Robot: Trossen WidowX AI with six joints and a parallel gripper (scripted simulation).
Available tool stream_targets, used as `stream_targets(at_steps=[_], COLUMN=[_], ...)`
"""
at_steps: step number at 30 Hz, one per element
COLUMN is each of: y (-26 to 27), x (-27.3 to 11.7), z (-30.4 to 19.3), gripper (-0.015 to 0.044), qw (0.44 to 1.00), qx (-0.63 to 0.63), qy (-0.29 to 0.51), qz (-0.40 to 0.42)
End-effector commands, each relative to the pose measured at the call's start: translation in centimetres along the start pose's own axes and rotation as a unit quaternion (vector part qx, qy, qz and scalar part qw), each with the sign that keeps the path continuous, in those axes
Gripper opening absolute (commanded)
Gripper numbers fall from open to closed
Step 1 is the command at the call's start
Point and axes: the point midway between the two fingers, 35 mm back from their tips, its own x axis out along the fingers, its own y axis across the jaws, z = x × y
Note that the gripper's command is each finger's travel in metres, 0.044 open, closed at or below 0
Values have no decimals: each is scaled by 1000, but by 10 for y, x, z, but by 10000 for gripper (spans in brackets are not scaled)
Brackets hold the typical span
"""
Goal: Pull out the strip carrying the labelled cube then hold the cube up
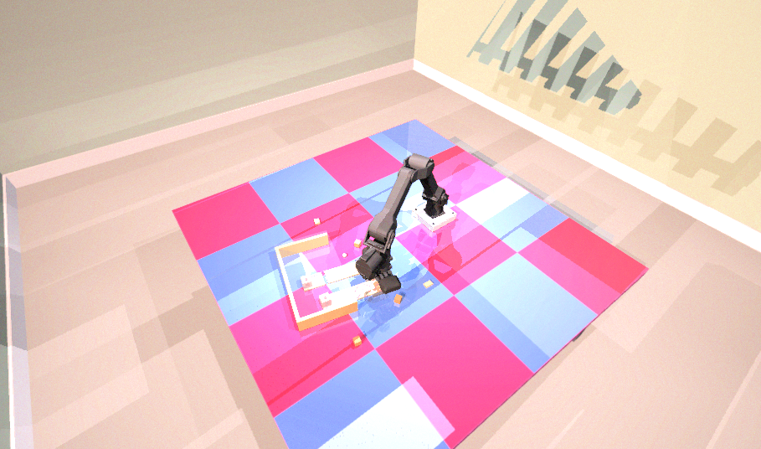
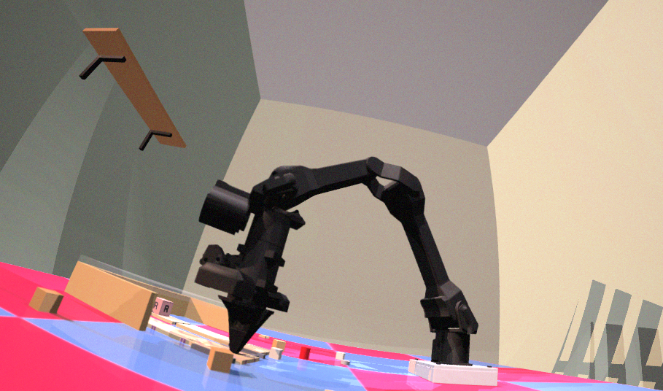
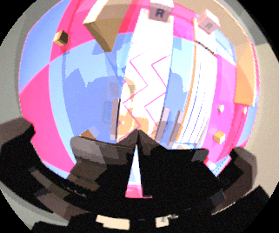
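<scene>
Labelled cube: I see it beyond my jaws, on the far end of the zigzag strip. My gripper is clenched on that strip's near end; extraction looks unfinished, and the lift remains.

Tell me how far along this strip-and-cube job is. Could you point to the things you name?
Done: no pull-out or lift shows; the zigzag strip's cube (image 1: 326,300) (image 2: 163,306) (image 3: 160,10) sits within the wooden frame (image 1: 326,320) (image 2: 110,296) (image 3: 245,74).
In hand: the near end of the zigzag strip (image 1: 345,293) (image 3: 146,87), seemingly the unbroken one.
Left: pull it out, then raise its cube.
</scene>
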Motion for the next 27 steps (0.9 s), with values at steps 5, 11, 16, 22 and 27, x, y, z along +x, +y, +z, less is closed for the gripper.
stream_targets(at_steps=[5,11,16,22,27], y=[0,0,0,0,0], x=[5,5,5,5,5], z=[-16,-25,-32,-42,-50], gripper=[0,0,0,0,0], qw=[1000,1000,1000,1000,1000], qx=[0,0,0,0,0], qy=[8,8,9,9,9], qz=[-3,-3,-3,-3,-3])
